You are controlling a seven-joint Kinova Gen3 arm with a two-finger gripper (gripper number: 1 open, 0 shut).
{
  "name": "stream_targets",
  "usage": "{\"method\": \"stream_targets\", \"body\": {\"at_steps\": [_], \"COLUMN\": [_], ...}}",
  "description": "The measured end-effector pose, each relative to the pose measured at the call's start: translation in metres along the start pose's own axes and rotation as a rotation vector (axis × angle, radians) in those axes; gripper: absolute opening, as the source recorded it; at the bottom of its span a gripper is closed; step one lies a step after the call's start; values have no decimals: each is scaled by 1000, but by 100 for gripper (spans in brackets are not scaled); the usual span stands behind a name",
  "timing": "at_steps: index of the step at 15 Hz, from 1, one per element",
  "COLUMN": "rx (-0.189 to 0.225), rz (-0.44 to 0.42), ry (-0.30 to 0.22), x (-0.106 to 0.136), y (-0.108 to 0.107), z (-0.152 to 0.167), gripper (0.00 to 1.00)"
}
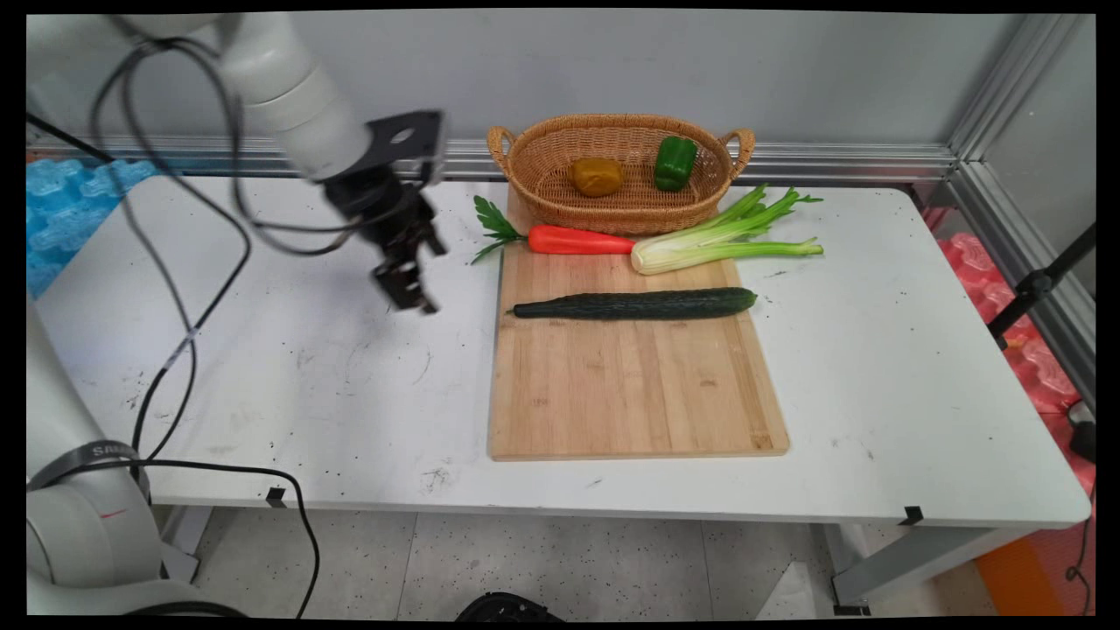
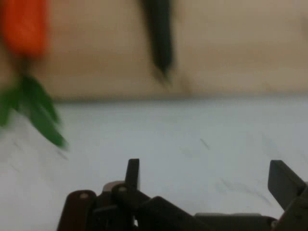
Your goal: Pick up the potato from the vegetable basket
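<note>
My black gripper [image 1: 409,296] hangs over the bare white table [image 1: 289,367], a little left of a wooden cutting board [image 1: 630,385]. It is open and holds nothing. In the hand view the fingers [image 2: 132,173] stand wide apart around the gripper [image 2: 208,179]. Beyond them lie the board's edge [image 2: 231,53], the dark tip of a cucumber [image 2: 161,38] and an orange carrot [image 2: 24,24] with green leaves. In the main view the cucumber [image 1: 634,304] lies across the board. The carrot [image 1: 577,240] and a celery stalk [image 1: 717,241] lie at the board's far end.
A wicker basket [image 1: 542,162] stands behind the board against the wall, holding a green pepper [image 1: 675,163] and a brownish-yellow lump [image 1: 598,176]. Black cables [image 1: 188,332] hang from the arm over the table's left side. A metal rail runs along the back wall.
</note>
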State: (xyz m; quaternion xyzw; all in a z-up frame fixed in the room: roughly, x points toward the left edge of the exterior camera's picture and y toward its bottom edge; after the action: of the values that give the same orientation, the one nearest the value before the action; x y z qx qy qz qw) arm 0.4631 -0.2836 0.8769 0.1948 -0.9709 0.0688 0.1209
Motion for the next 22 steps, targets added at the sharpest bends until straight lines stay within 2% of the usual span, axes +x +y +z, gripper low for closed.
{"method": "stream_targets", "body": {"at_steps": [4,7,10,13,22], "rx": [84,130,157,170,170], "rz": [-15,-21,-26,-15,10], "ry": [83,133,171,194,241], "x": [46,71,89,103,126], "y": [-46,-80,-112,-143,-206], "z": [11,22,35,51,91], "gripper": [100,100,100,100,100]}}
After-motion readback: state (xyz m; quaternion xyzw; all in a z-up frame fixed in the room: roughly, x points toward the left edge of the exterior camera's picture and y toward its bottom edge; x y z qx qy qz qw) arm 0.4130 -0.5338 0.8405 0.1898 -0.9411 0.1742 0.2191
